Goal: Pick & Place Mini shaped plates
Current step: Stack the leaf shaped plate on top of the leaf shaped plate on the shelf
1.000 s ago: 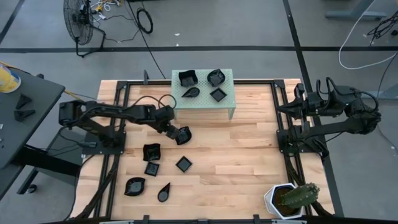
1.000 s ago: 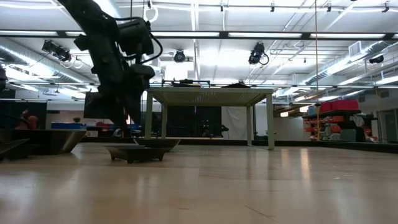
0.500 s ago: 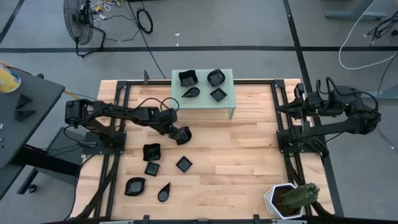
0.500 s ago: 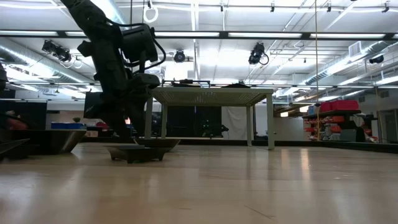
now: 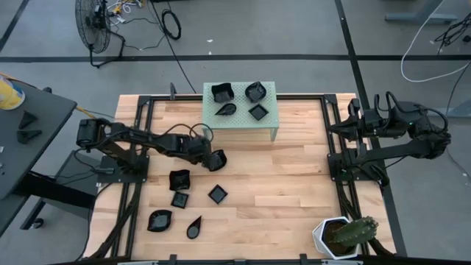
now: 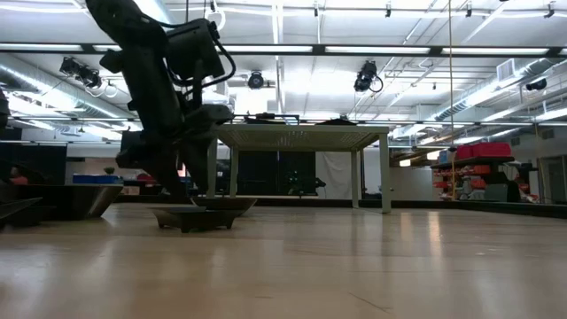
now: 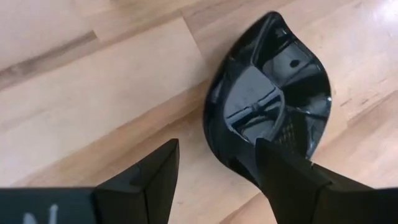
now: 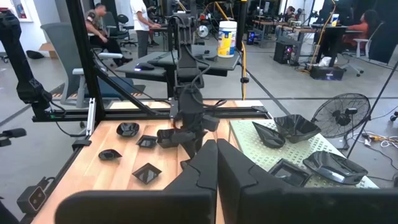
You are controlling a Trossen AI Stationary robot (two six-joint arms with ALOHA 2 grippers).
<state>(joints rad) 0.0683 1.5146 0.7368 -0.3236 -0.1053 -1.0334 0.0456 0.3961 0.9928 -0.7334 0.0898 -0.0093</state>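
Left end effector is low over the tabletop, just in front of the green stand. Fingers are spread, straddling the rim of a teardrop mini plate: one finger inside the dish, the other outside it on bare wood. Plate sits flat on the tabletop, not lifted. Four plates on the stand, five more on the wood nearer the front edge. Right end effector pressed together, parked at the right side.
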